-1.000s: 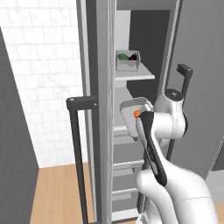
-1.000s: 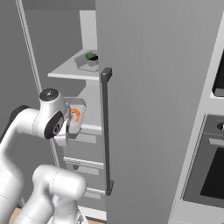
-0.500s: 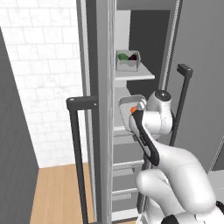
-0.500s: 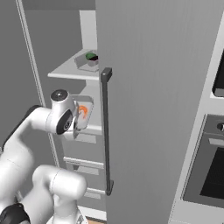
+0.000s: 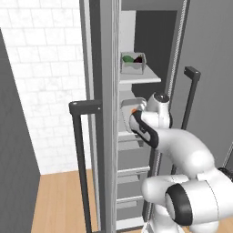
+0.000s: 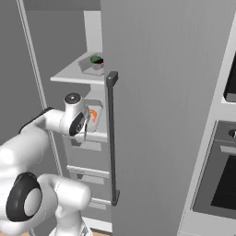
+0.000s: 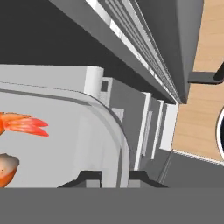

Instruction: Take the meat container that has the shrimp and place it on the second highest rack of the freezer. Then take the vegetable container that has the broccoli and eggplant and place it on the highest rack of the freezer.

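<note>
Our gripper (image 7: 114, 176) was clamped tight on the rim of the meat container (image 7: 65, 131), one dark tip on either side of the tray's thin wall, right at the edge. We had the tray up at the second highest rack (image 6: 99, 136) of the freezer (image 5: 136, 150), inside the open compartment, just under the shelf above. From the right base view we could see the shrimp (image 6: 93, 114) showing orange just beside the wrist.

Inside the tray we could make out the shrimp's fanned tail and, near it, a rounded pale-and-brown piece (image 7: 6, 168) we couldn't identify. Both lay loose on the smooth white floor, so we reckoned they would slide if the tray tipped. The tray itself looked rigid and light, a thin-walled plastic thing; a one-sided rim grip like ours seemed enough to carry it, but we judged it apt to sag or twist away from the grasp, so keeping it level mattered.

Up on the highest rack (image 5: 145, 78) sat the vegetable container (image 5: 133, 63), well above us, with the broccoli (image 5: 127, 58) green at its left and the eggplant (image 5: 139, 59) dark beside it. Same sort of tray, we figured: take it by the near rim.
</note>
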{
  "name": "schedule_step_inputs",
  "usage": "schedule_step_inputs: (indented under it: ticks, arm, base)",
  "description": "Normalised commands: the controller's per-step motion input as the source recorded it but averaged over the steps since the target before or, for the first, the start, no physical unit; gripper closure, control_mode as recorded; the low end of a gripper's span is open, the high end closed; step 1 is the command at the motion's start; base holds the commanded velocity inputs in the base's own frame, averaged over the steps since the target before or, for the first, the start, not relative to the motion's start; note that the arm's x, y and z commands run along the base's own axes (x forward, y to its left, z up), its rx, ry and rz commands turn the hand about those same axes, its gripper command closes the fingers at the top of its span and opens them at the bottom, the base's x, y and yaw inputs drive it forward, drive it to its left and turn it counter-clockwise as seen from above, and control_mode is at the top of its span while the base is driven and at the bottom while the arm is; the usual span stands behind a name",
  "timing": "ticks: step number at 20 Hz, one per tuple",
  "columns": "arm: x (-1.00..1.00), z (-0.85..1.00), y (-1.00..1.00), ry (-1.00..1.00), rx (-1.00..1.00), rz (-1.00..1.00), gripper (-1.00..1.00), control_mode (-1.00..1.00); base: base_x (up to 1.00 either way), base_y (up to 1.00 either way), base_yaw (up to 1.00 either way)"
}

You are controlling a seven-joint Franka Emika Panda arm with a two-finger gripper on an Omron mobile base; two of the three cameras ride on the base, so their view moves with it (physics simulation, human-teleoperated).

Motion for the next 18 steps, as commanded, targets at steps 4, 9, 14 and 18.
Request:
schedule_step_inputs:
  ticks: [4, 9, 14, 18]
  arm:
    - [0.66, -0.14, 0.0, 0.02, 0.0, 0.0, 1.0, -1.0]
    - [0.66, -0.19, 0.01, 0.03, 0.0, 0.0, 1.0, -1.0]
    - [0.62, -0.3, 0.0, 0.04, 0.0, 0.0, 1.0, -1.0]
    - [0.6, -0.38, 0.01, 0.03, 0.0, -0.01, 1.0, -1.0]
  base:
    - [0.0, 0.0, 0.0]
    - [0.0, 0.0, 0.0]
    - [0.0, 0.0, 0.0]
    - [0.0, 0.0, 0.0]
